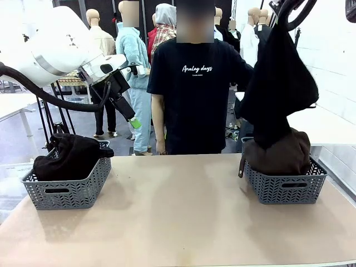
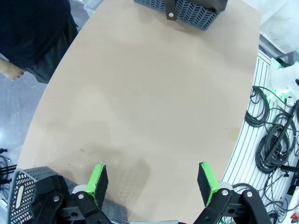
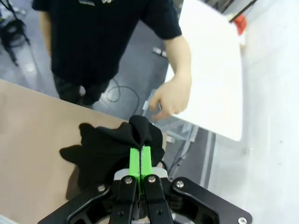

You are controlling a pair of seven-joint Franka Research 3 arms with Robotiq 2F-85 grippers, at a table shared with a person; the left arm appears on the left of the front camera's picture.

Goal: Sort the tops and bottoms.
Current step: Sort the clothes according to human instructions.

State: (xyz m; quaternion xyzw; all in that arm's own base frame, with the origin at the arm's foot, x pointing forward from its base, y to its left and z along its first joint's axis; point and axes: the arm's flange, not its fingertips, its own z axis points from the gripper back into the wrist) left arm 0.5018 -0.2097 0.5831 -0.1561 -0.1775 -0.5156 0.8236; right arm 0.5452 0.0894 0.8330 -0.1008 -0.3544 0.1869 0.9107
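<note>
While black garment is hung high above right basket, pinched by right hand, dark brown garment is seen inside that basket. Left hand spread, held over desk. Another dark garment piled in left basket.

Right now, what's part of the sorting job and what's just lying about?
Job: black garment hanging from the shut right hand; brown garment in the right basket; dark garment in the left basket; open left hand.
Lying about: cables beside the table.
</note>
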